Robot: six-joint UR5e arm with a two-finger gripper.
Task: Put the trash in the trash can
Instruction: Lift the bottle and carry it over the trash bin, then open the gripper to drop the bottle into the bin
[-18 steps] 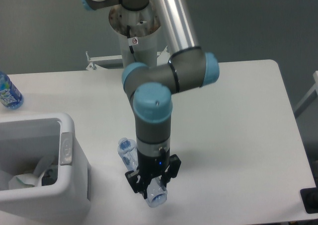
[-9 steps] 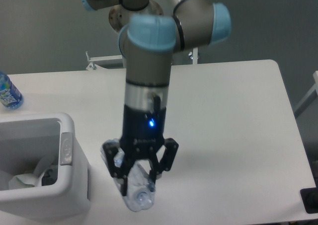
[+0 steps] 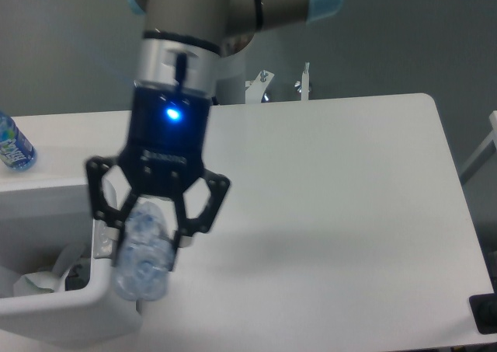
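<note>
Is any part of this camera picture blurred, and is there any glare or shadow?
In the fixed camera view, the gripper and the clear bottle it holds look soft, close to the lens; a blue light glows on the wrist; a faint shadow lies on the table; no strong glare.

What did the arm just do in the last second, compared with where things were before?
The end effector, shut on the clear plastic bottle, lifted it off the table and carried it left and toward the camera, to the rim of the white trash can. The blue-labelled water bottle and the crumpled trash in the can stayed put.
</note>
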